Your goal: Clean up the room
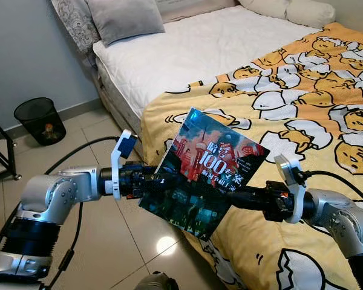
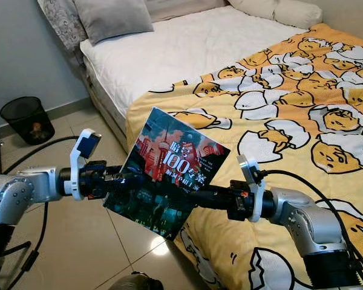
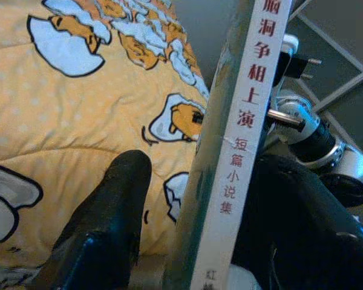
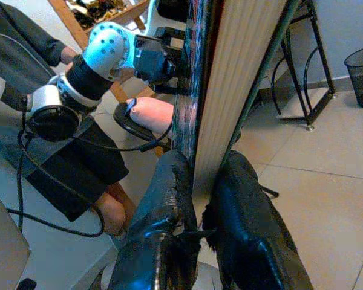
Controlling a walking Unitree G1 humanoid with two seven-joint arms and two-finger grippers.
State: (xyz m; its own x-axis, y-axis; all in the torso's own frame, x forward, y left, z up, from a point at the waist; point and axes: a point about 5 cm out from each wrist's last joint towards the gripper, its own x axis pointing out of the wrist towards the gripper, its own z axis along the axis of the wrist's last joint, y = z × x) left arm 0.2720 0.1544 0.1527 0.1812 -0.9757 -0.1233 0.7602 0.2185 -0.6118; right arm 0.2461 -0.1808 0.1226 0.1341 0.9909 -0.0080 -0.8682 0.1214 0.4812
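Note:
A paperback book [image 1: 209, 172], with a dark city cover and white "100" title, hangs tilted in the air off the bed's corner. My right gripper [image 4: 206, 166] is shut on its page edge, one black finger [image 4: 163, 205] on each side. My left gripper [image 3: 206, 163] straddles the spine end [image 3: 242, 139]. One of its fingers [image 3: 115, 211] stands a little off the cover, with duvet showing in the gap, and the other lies against the book. From the head, the left gripper [image 1: 154, 184] reaches in from the left and the right gripper [image 1: 236, 196] from the right.
The bed carries a yellow egg-print duvet [image 1: 302, 103], a bare white mattress [image 1: 187, 48] and grey pillows [image 1: 124, 18]. A black mesh wastebasket [image 1: 39, 121] and a black metal rack [image 1: 3, 151] stand on the tiled floor. A person in dark clothes [image 4: 24, 42] is behind me.

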